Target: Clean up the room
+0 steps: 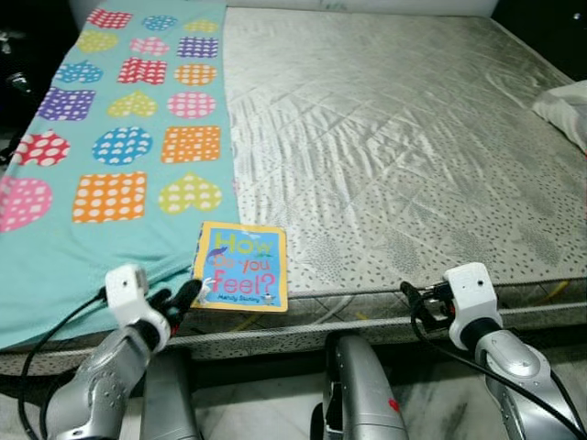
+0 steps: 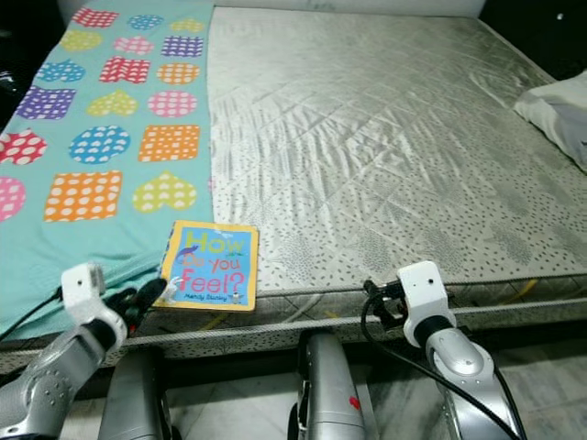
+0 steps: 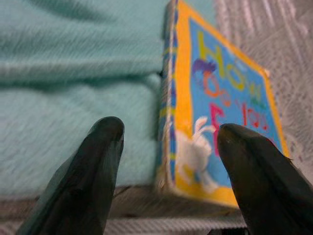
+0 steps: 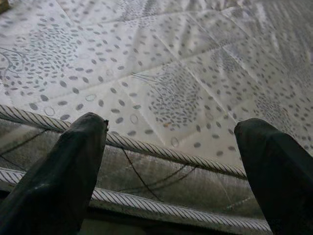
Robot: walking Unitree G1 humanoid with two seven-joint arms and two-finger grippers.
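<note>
A children's board book (image 1: 241, 266) with a yellow border and blue cover lies flat at the mattress's front edge, where the teal blanket ends. My left gripper (image 1: 181, 298) is open just in front of the book's near left corner. In the left wrist view its two fingers (image 3: 88, 181) stand apart, with the book's spine and corner (image 3: 195, 132) between them and slightly ahead. My right gripper (image 1: 415, 298) is open at the front edge of the mattress, to the right of the book, with nothing between its fingers (image 4: 68, 171).
A teal blanket (image 1: 119, 156) with dotted hearts and squares covers the bed's left side. The bare patterned mattress (image 1: 394, 147) spreads to the right. A white pillow (image 1: 567, 108) lies at the far right edge. My own legs (image 1: 358, 394) and the floor are below.
</note>
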